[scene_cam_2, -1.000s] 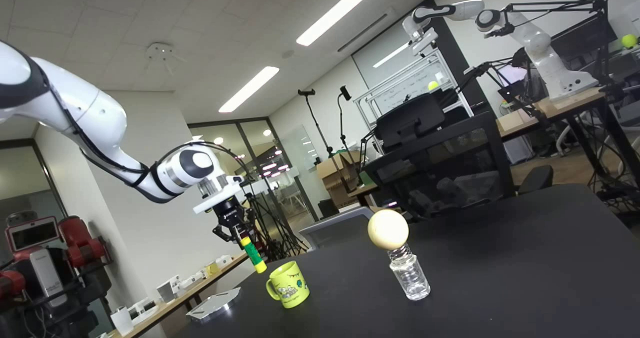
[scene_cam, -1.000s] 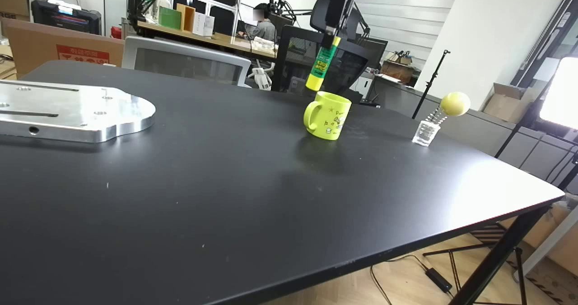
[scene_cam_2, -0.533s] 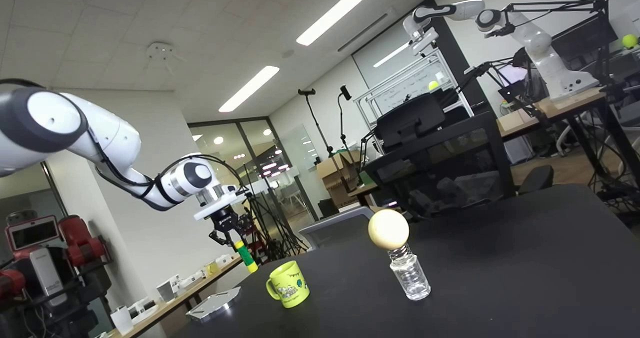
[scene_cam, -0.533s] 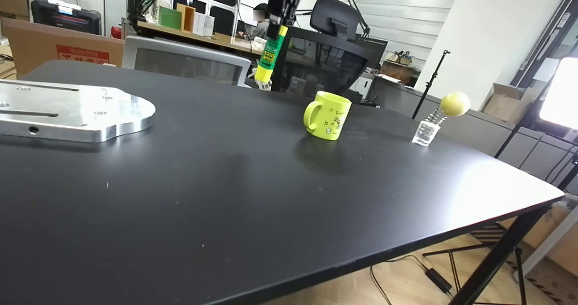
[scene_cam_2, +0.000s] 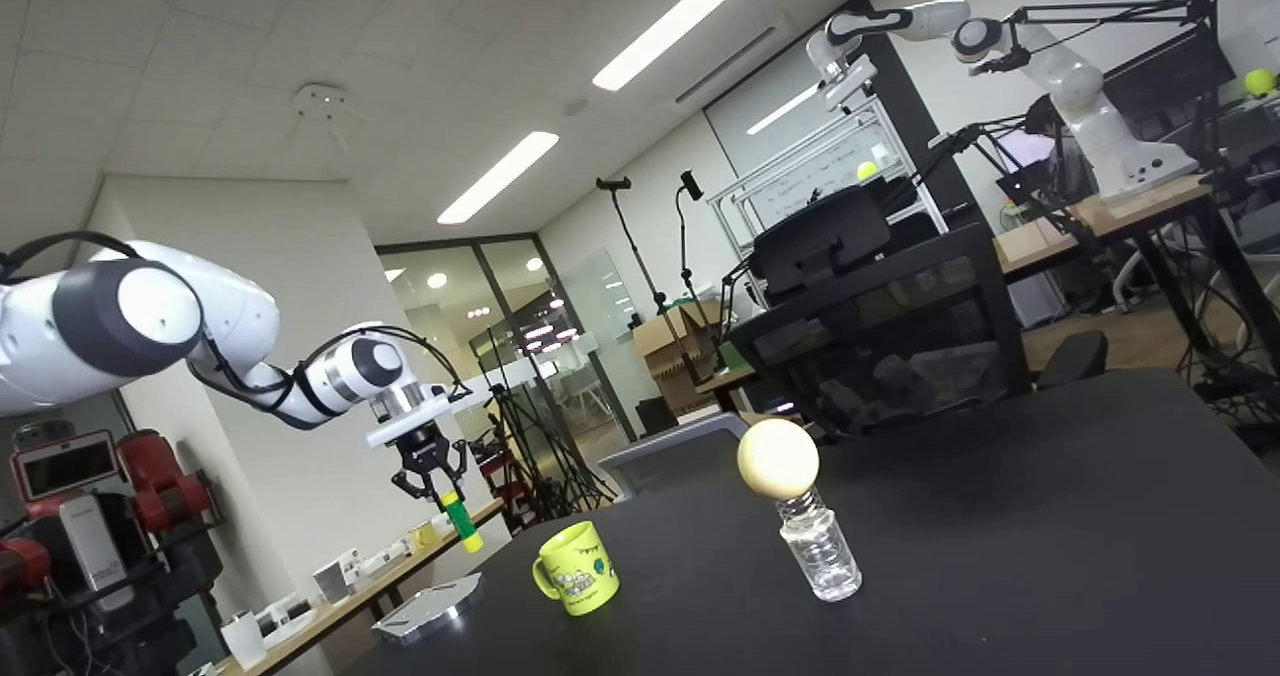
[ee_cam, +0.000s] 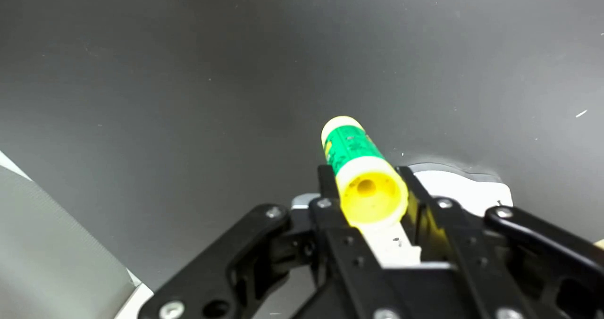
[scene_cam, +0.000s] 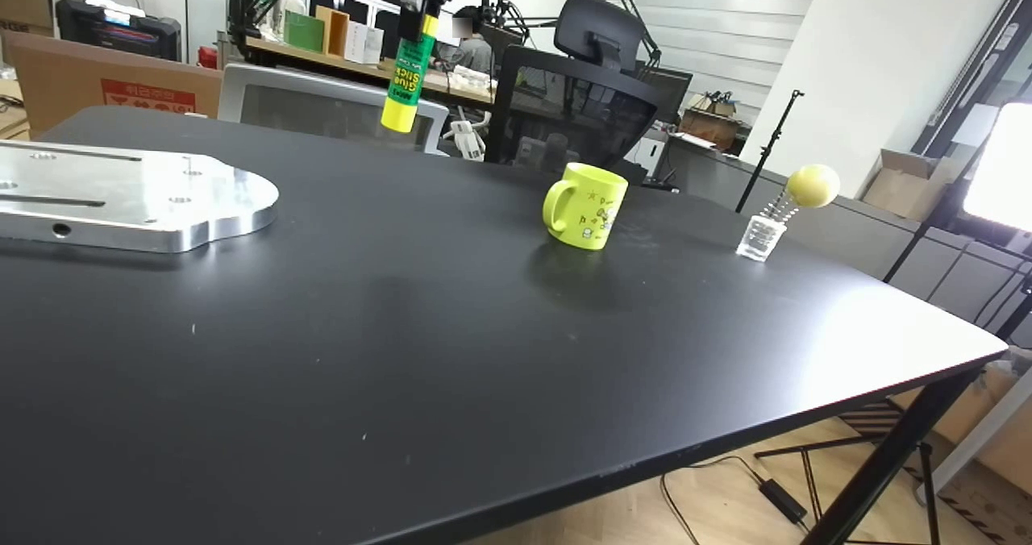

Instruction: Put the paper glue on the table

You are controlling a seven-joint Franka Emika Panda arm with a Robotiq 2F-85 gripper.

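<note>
Green glue [scene_cam: 408, 77]: aloft, tilted!
Tool [ee_cam: 369, 181]: pinching its top!
Worktop [scene_cam: 443, 368]: mug [scene_cam: 592, 208] at glue's four o'clock, in an exterior view.

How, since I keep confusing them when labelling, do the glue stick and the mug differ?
The glue stick is a slim cylinder without a handle; the mug is wider and has one. The glue stick has a green label between yellow ends, while the mug is yellow-green with small printed drawings. The glue stick is held in the claw, off the table; the mug stands upright on it. Both are roughly cylindrical and brightly coloured.
</note>
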